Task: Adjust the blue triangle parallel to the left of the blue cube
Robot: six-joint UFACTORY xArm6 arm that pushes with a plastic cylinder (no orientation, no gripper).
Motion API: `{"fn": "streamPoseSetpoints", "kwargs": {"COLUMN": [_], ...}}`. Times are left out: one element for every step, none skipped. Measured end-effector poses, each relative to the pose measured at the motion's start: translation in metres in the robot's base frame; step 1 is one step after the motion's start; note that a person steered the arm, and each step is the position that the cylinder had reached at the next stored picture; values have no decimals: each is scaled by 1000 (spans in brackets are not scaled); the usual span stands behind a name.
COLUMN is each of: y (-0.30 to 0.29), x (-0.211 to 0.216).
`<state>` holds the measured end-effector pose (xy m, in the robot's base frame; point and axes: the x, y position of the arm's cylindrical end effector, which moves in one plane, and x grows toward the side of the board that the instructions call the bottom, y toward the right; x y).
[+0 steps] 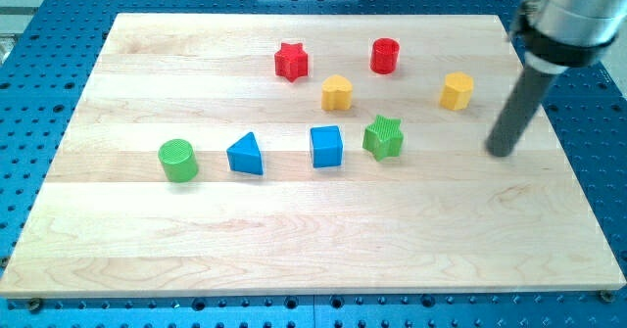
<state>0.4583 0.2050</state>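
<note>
Wooden board, pale, laid on a blue perforated table; eight blocks and one rod on record.

Item 1: blue triangle, left of centre, lying flat on the board.
Item 2: blue cube, just to the view's right of the triangle, at about the same height in the view, with a clear gap between them.
Item 3: green star, close beside the cube on its right.
Item 4: green cylinder, to the view's left of the triangle, near it but apart.
Item 5: red star and red cylinder, toward the view's top.
Item 6: two yellow blocks, one above the cube, one further right.
Item 7: my tip, a bare dark rod holding nothing, at the view's right, touching no block. Blue triangle lies well apart to its left, with the cube and green star between them.
</note>
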Motion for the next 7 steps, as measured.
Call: {"fn": "streamPoseSetpoints", "kwargs": {"y": [-49, -81, -147, -215, -269, -307, -309], "x": [13, 61, 71, 74, 74, 74, 61]}}
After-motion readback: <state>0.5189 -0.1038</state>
